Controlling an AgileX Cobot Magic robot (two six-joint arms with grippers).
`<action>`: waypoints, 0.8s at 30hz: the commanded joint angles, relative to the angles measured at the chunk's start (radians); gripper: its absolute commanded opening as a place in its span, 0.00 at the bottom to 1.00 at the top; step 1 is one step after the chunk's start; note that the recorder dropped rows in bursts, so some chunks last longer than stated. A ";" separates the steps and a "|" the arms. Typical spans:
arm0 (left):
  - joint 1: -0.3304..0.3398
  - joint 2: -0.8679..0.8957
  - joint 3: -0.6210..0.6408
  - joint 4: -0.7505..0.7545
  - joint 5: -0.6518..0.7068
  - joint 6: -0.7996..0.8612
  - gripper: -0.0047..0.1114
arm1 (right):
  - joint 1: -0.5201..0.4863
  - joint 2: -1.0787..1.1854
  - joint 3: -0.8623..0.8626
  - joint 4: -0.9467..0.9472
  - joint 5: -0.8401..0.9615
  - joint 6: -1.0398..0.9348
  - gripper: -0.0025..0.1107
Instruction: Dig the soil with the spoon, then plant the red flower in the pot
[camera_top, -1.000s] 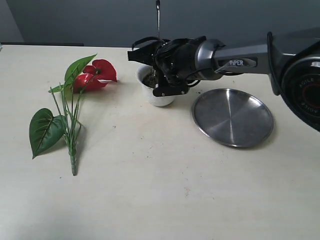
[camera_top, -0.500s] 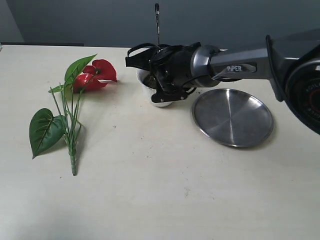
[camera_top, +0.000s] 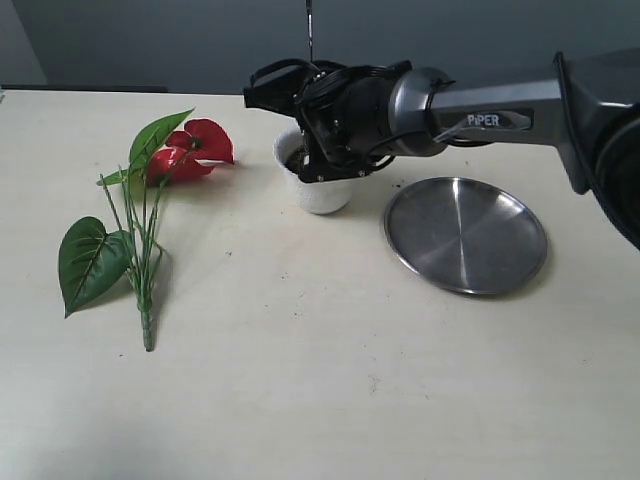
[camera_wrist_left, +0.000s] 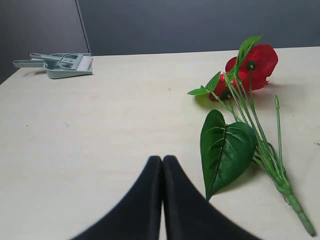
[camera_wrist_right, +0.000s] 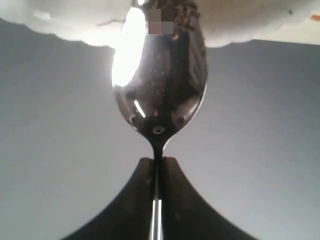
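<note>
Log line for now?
step: digging | right claw: shut on spoon, tip in pot soil | left claw: shut, empty | red flower: lying on table

Soft even light, glare on spoon (camera_wrist_right: 160, 85)

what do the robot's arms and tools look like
The right arm is a grey metallic tube lettered PiPER in white, ending in a black wrist with looped black cables. The left tool and right tool are smooth, black and tapering.
</note>
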 joint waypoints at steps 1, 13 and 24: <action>-0.005 -0.005 0.005 0.003 -0.009 -0.002 0.04 | -0.022 0.001 -0.043 0.009 -0.019 -0.005 0.02; -0.005 -0.005 0.005 0.003 -0.009 -0.002 0.04 | -0.049 0.034 -0.045 0.020 -0.061 -0.008 0.02; -0.005 -0.005 0.005 0.003 -0.009 -0.002 0.04 | -0.048 0.066 -0.045 0.078 -0.065 -0.008 0.02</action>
